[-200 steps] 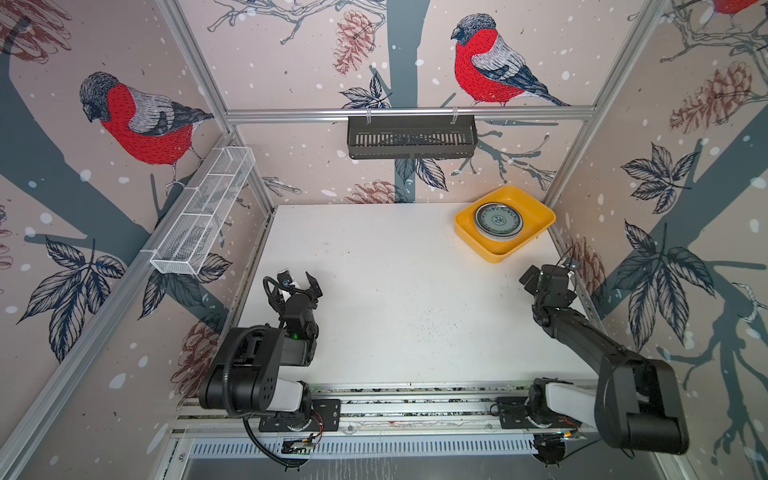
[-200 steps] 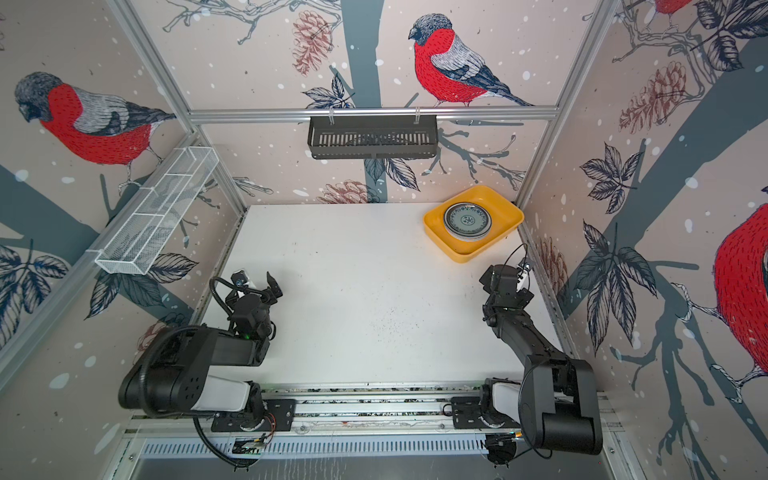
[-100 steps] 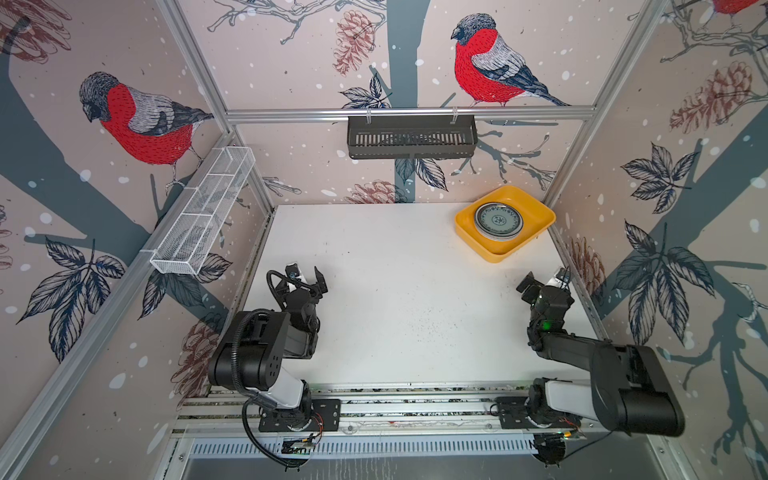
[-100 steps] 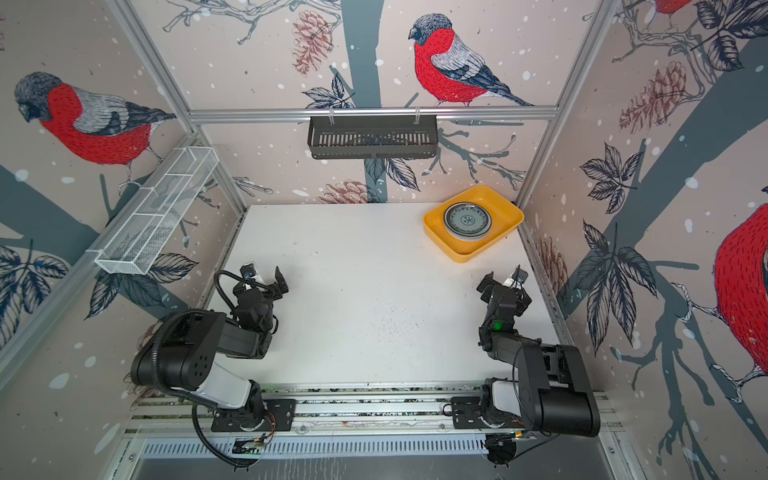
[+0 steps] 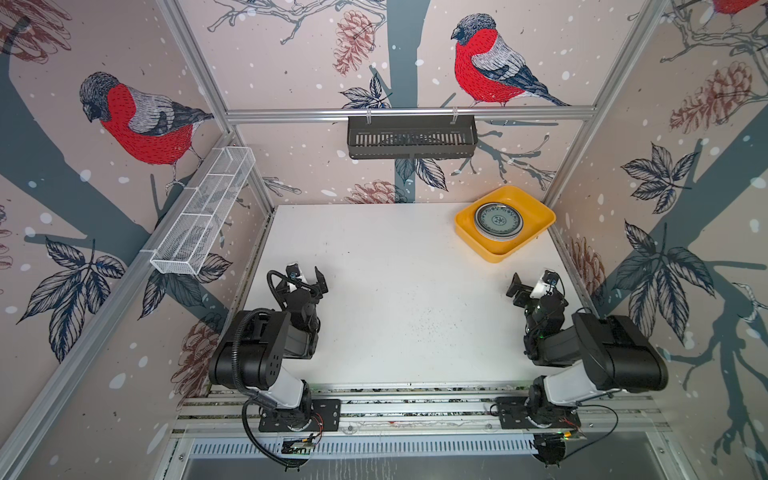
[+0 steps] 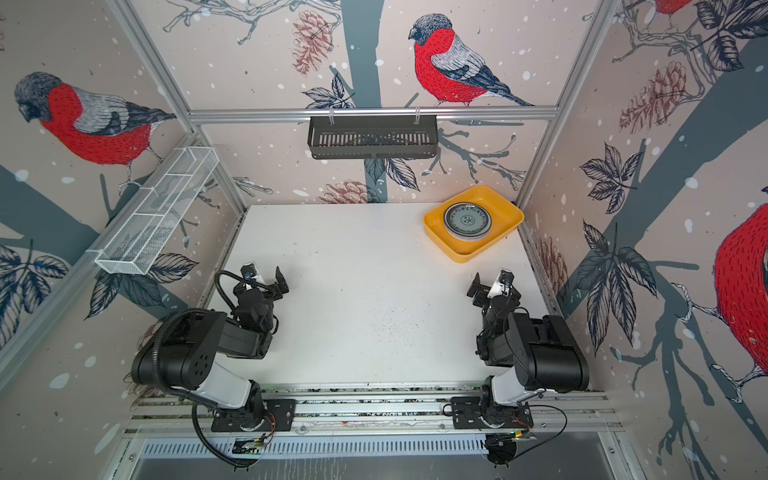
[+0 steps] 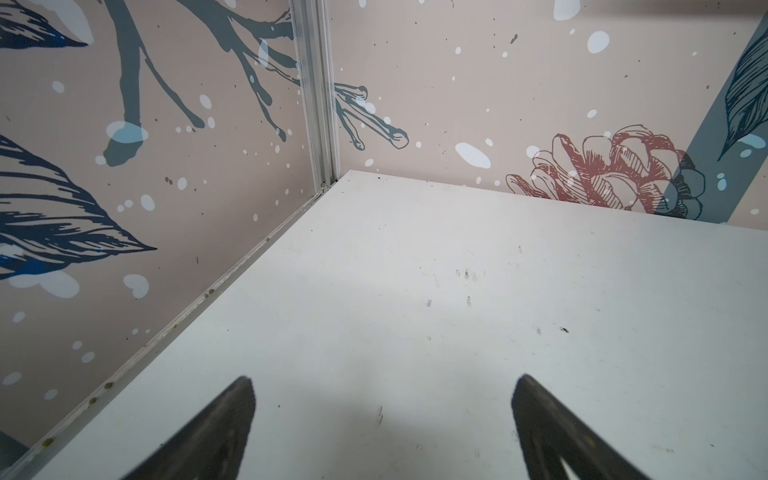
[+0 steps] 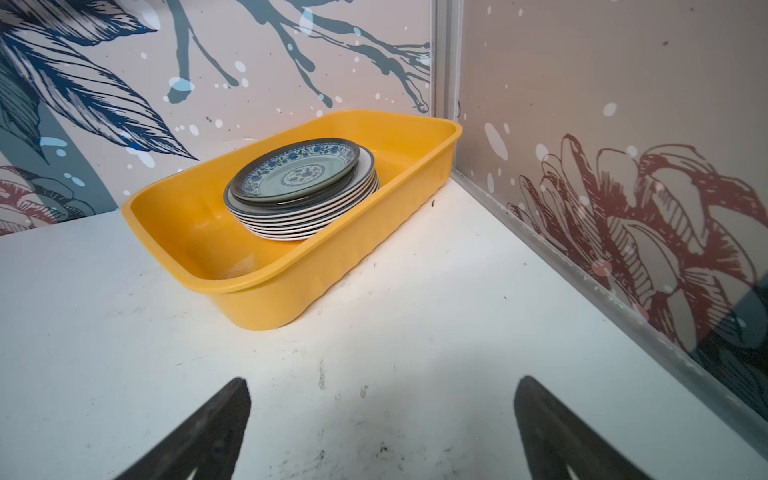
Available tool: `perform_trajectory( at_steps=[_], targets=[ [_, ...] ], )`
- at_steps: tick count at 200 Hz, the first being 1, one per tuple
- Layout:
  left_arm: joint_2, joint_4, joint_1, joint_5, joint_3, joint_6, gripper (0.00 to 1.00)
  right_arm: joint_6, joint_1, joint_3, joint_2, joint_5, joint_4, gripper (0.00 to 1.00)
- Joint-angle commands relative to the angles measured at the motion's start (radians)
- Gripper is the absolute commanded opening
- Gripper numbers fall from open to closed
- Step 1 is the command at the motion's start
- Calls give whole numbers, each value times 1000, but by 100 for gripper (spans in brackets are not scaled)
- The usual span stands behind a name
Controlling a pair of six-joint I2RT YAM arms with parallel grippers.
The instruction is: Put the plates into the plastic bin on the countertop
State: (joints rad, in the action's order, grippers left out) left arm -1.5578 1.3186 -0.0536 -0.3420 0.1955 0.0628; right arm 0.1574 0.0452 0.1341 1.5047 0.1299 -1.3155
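Note:
A stack of several plates (image 5: 498, 220) (image 6: 467, 219) (image 8: 299, 183) sits inside the yellow-orange plastic bin (image 5: 490, 253) (image 6: 461, 255) (image 8: 270, 299), with a teal patterned plate on top. The bin stands at the back right corner of the white countertop (image 5: 395, 291) (image 7: 415, 291) (image 8: 415, 332). My left gripper (image 5: 306, 277) (image 6: 264, 277) (image 7: 384, 380) is open and empty over the countertop's left side. My right gripper (image 5: 534, 286) (image 6: 490, 286) (image 8: 382, 380) is open and empty in front of the bin, well apart from it.
A black slatted basket (image 5: 411, 137) hangs on the back rail. A white wire-mesh rack (image 5: 203, 212) runs along the left wall. Patterned walls close three sides. Both arm bases sit on the aluminium rail (image 5: 411, 409) at the front.
The right arm's elbow has shifted inward and forward, the left one's only slightly. The grippers stayed open and close to where they were.

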Motion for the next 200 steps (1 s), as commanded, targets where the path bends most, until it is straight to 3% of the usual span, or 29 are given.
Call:
perform_trajectory(
  at_steps=[1, 15, 32, 200],
  targets=[
    [-4, 46, -6, -15, 11, -18, 96, -39, -19, 77, 5, -25, 59, 99],
    [-6, 37, -6, -15, 20, -18, 96, -50, -33, 56, 41, 1, -44, 99],
    [-9, 31, -6, -15, 24, -18, 96, -50, -34, 74, 28, 3, 21, 99],
    [-8, 38, -23, -26, 22, -38, 97, -84, -71, 66, 33, 55, -14, 99]
  ],
)
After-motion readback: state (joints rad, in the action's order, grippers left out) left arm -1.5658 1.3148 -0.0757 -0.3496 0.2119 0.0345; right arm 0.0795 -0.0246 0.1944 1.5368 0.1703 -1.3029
